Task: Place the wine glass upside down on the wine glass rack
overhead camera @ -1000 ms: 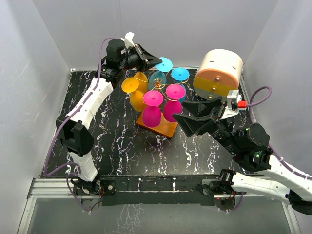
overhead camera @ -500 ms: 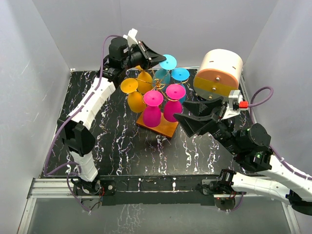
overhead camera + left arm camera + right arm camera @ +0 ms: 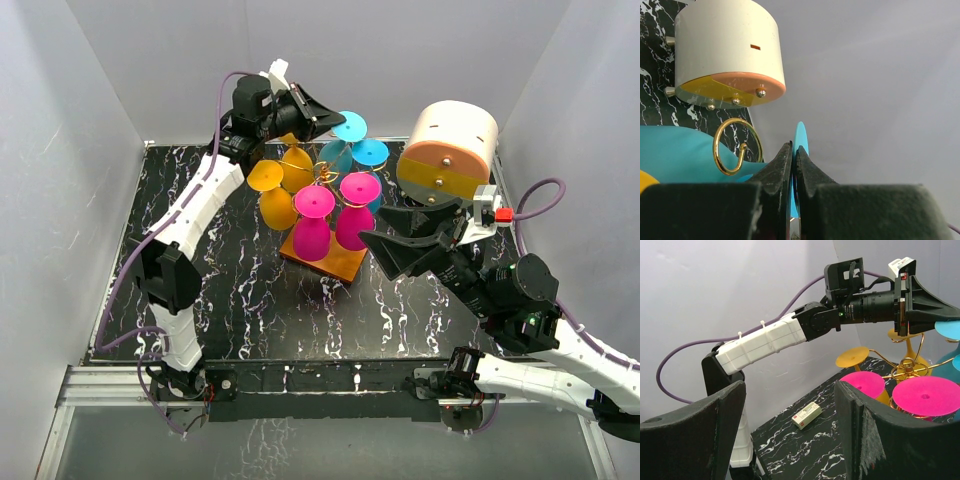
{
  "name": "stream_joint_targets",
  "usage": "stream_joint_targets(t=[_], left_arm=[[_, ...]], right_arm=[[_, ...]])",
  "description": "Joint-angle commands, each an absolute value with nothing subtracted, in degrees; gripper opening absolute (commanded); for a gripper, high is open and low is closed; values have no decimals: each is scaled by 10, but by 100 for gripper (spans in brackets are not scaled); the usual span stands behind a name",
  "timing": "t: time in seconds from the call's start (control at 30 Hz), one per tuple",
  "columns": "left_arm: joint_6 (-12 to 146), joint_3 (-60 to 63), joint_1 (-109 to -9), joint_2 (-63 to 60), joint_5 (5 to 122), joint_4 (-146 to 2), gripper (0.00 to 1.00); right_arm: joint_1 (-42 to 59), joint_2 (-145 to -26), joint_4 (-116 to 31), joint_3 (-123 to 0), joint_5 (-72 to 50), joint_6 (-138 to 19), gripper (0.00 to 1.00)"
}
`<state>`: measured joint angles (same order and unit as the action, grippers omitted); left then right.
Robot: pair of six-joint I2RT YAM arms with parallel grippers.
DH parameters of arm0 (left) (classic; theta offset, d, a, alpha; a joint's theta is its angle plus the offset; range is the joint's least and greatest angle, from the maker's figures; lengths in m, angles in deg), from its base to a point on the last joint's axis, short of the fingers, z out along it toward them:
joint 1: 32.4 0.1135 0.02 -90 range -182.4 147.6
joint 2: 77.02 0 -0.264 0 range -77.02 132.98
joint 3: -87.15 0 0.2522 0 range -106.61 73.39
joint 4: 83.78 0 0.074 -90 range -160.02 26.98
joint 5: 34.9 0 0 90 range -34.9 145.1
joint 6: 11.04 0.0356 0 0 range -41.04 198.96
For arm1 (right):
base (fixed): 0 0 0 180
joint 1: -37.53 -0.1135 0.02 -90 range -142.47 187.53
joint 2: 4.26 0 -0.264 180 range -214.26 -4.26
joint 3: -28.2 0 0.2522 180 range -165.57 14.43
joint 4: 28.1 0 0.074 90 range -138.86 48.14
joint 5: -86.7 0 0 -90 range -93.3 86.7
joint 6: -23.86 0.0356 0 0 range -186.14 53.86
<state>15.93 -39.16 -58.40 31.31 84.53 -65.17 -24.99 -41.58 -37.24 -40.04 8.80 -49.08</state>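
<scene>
The wine glass rack (image 3: 322, 258) is a gold wire stand on an orange-brown wooden base in mid-table. Yellow (image 3: 268, 176) and pink (image 3: 314, 201) glasses hang on it upside down, and a blue one (image 3: 370, 152). My left gripper (image 3: 325, 117) is shut on the round foot of another blue wine glass (image 3: 349, 127), holding it foot-up at the rack's back side. In the left wrist view the fingers (image 3: 794, 147) pinch the thin blue foot (image 3: 800, 136) beside a gold ring (image 3: 737, 146). My right gripper (image 3: 375, 226) is open and empty, right of the rack.
A white cylinder with an orange-yellow face (image 3: 450, 145) stands at the back right, also in the left wrist view (image 3: 727, 50). A small white box (image 3: 807, 415) lies on the black marbled table (image 3: 240, 290) at the left. Grey walls close in on three sides.
My left gripper has moved right and a little further back with the blue glass, whose foot now sits further right over the rack. The right arm has barely moved.
</scene>
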Motion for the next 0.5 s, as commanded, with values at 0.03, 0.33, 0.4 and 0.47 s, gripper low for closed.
stream_joint_targets(t=[0.03, 0.33, 0.4, 0.47], left_arm=[[165, -428, -587, 311, 843, -660, 0], [169, -457, -589, 335, 830, -652, 0], [167, -459, -589, 340, 831, -655, 0], [166, -463, -590, 343, 829, -655, 0]], right_arm=[[-252, -409, -350, -397, 93, -489, 70], [-252, -408, -352, -399, 95, -490, 70], [-252, -408, -353, -399, 96, -489, 70], [-252, -407, -355, -400, 97, -490, 70]])
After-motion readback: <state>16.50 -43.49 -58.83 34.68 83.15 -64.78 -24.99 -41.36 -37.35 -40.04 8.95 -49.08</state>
